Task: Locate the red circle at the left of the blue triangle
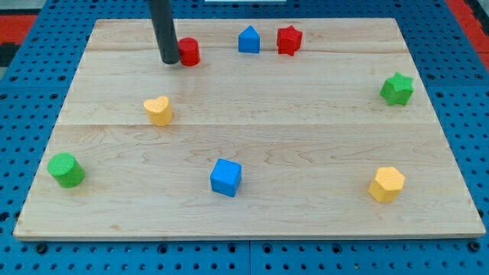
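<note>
Wooden board [252,145] on blue pegboard: rod tip [170,62], w/ no jaws to open or shut, is seen touching red circle [189,51] on its left, well left of blue triangle [248,40]; gentle rightward push thru its centre is advised.

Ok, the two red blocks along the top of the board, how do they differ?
The red circle is round, while the red star has points. The circle sits to the view's left of the blue triangle; the star sits just to its right. My tip is right against the circle's left side, while the star stands free. Both are the same red and similar in size.
</note>
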Motion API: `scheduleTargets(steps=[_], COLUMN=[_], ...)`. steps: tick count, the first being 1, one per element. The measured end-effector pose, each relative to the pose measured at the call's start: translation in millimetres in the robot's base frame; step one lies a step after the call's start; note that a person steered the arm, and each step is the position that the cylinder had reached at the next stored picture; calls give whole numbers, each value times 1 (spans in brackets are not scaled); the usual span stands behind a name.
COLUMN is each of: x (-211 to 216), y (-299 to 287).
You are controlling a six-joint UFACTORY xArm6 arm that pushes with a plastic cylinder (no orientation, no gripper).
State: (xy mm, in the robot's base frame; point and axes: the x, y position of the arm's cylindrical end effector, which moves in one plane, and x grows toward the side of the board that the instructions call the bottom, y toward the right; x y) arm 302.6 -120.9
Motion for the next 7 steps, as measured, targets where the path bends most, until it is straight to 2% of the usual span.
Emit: scheduleTargets(steps=[3, 4, 5, 7], x=[-17, -32, -8, 138], y=[65, 67, 82, 192])
